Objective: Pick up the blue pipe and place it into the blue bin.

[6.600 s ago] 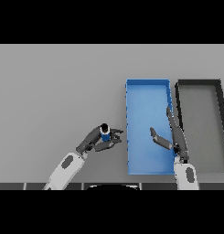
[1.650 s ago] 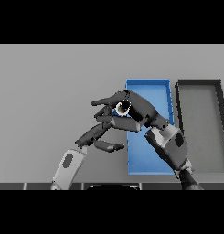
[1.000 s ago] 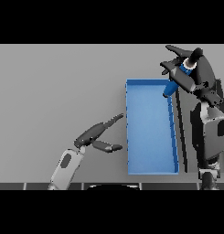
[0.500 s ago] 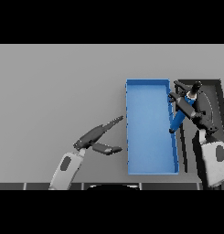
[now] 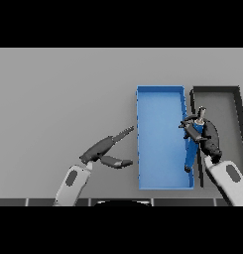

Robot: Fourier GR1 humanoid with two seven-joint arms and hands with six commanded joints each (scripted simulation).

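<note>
The right robot hand (image 5: 205, 133) was curled around the blue pipe (image 5: 194, 138), holding it over the right wall of the blue bin (image 5: 160, 178); compared with half a second before, this hand had come a little lower and nearer to the bin; the pipe pointed down along that wall, not yet lying inside. The left robot hand (image 5: 104, 149) stayed on the worktop (image 5: 58, 99) left of the bin, its fingers straight and holding nothing. A dark bin (image 5: 237, 106) stood just right of the blue one.
</note>
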